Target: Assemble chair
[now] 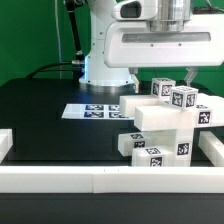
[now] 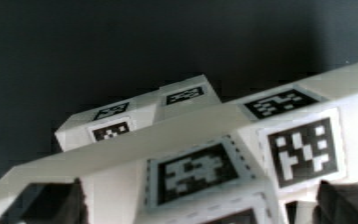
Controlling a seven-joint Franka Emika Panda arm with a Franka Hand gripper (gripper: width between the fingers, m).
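The chair parts [image 1: 160,122] are chunky white blocks with black-and-white tags, stacked in a cluster at the exterior view's right. A slab leans across lower blocks [image 1: 150,150], and tagged blocks [image 1: 185,97] sit on top. My gripper [image 1: 176,76] hangs just above the top blocks. In the wrist view the tagged parts [image 2: 194,165] fill the lower half of the frame, close under my gripper [image 2: 197,206]. Its dark fingers [image 2: 51,200] stand wide apart at either side of a white part. The gripper is open, with a gap showing at one finger.
The marker board [image 1: 98,110] lies flat on the black table behind the parts. White rails run along the front [image 1: 90,180], left [image 1: 5,142] and right [image 1: 214,150] edges. The arm's base [image 1: 105,60] stands at the back.
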